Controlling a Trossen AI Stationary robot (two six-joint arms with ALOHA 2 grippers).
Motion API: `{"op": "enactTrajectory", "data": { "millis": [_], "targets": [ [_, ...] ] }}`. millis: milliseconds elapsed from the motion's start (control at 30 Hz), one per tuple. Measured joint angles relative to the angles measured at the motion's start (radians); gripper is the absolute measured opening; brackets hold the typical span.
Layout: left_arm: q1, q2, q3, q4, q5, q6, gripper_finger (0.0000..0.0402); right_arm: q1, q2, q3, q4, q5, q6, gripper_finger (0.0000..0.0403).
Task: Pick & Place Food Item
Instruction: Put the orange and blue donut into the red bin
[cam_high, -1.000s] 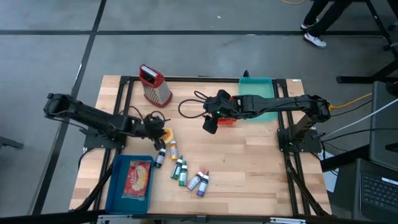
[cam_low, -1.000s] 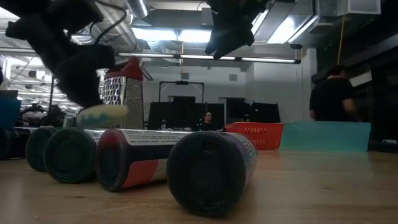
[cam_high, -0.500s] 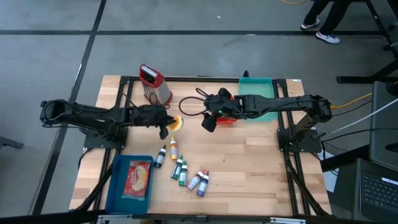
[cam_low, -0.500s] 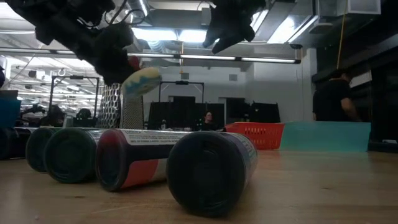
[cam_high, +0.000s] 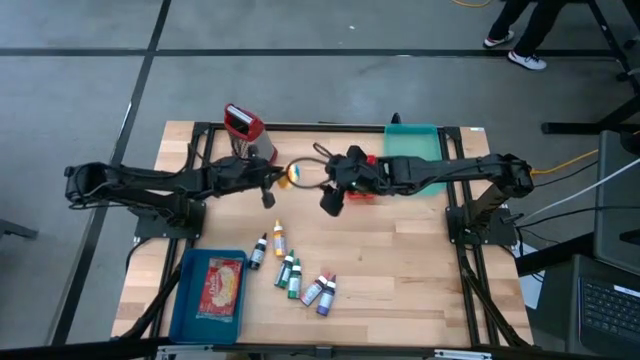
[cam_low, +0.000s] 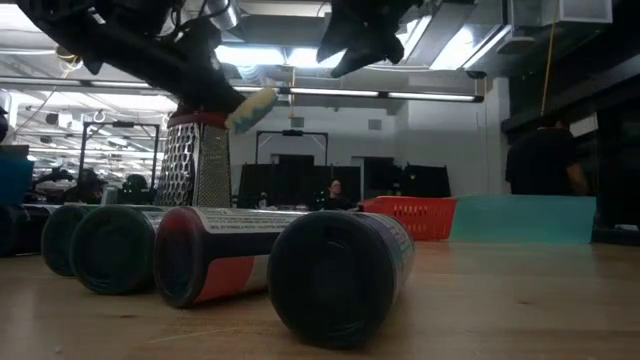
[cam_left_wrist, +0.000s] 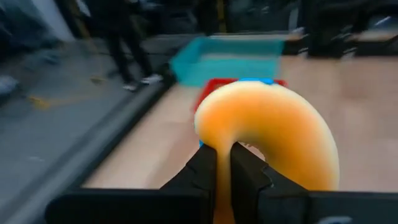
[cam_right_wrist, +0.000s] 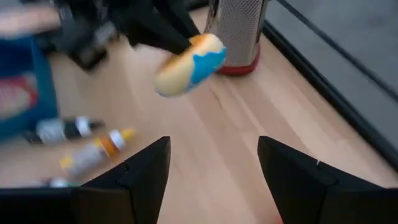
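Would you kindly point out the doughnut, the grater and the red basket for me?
doughnut (cam_left_wrist: 273, 134): left wrist view, on its orange upper curve.
grater (cam_low: 197, 165): low view, on its perforated metal face.
red basket (cam_low: 415, 216): low view, on its front wall.

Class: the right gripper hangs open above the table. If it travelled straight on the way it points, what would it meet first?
Probably the bare table top; depth is uncertain.

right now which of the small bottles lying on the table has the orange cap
The small bottle second from the left in the scattered group, just right of the dark-capped bottle. It alone has an orange cap and a pale body; the others are capped dark, green or purple.
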Motion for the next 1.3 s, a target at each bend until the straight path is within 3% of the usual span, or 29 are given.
{"op": "enactTrajectory", "data": {
  "millis": [100,333,600,1133,1300],
  "targets": [
    [-0.006,0.014,0.001,0.080,-0.045,0.106,0.0020,-0.005,0.000,0.000,0.032,0.005,0.065,0.0244],
    [-0.037,0.046,0.002,0.255,-0.047,0.296,0.0021,-0.011,0.000,0.000,0.140,-0.002,0.106,0.0244],
    [-0.057,0.084,0.002,0.377,-0.062,0.368,0.0022,-0.011,0.000,0.001,0.260,-0.065,0.105,0.0244],
    [-0.160,0.227,0.165,0.401,-0.129,0.550,0.0022,-0.028,0.001,0.001,0.231,-0.040,0.133,0.0243],
    [-0.157,0.245,0.168,0.393,-0.155,0.558,0.0022,-0.028,0.002,0.001,0.231,0.001,0.132,0.0201]
  ]
}}
